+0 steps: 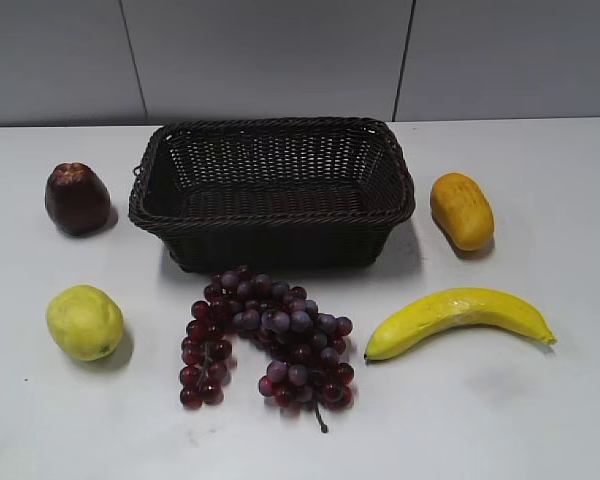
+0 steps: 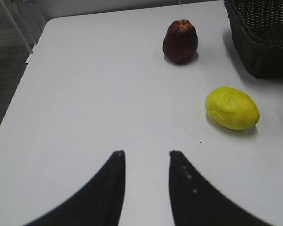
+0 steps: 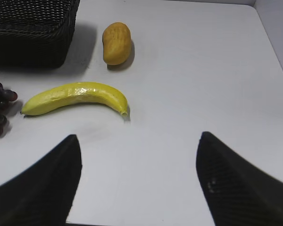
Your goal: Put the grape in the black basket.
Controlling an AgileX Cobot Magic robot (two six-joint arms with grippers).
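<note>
On white table, grape before black basket — both grippers' fingers spread, empty.

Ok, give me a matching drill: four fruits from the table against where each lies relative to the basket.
Things:
1. grapes
2. banana
3. dark red fruit
4. orange fruit

Places:
A. right of the basket
B. left of the basket
C. front, centre
D. front right

Pairs: 1-C, 2-D, 3-B, 4-A
</note>
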